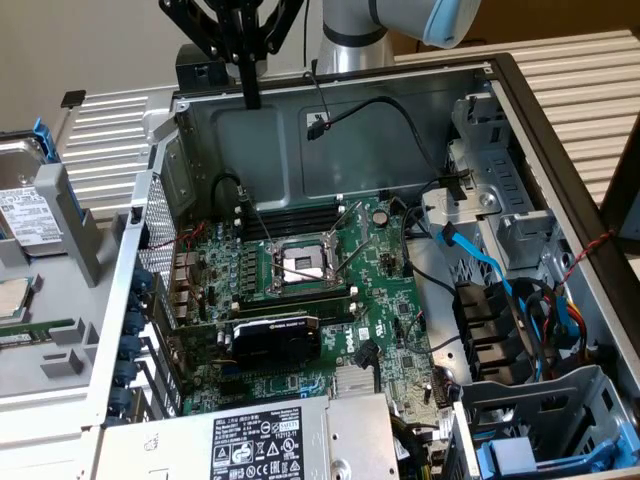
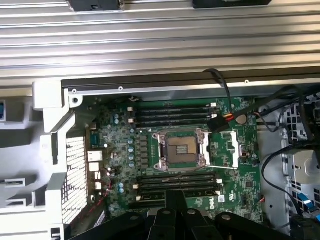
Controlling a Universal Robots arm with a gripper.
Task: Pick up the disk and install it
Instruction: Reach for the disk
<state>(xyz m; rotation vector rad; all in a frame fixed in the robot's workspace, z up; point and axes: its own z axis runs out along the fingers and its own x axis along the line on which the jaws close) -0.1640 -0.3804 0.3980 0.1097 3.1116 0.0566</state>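
The disk [image 1: 22, 208], a silver drive with a white label in a blue carrier frame, stands on edge in a grey holder [image 1: 70, 215] at the exterior view's far left, outside the computer case. My gripper [image 1: 252, 98] hangs high over the back wall of the open case [image 1: 300, 150], well away from the disk. Its black fingers [image 1: 250, 70] are pressed together and shut on nothing. In the wrist view the gripper [image 2: 175, 197] hovers over the green motherboard [image 2: 150, 150], near the bare processor socket [image 2: 182, 149].
A grey drive cage [image 1: 500, 215] with blue and black cables [image 1: 490, 270] fills the case's right side in the exterior view. Another blue carrier with a pale tab [image 1: 520, 458] sits at the lower right. A power supply [image 1: 270, 440] lies at the front, and a silver chip [image 1: 10, 297] rests on the left fixture.
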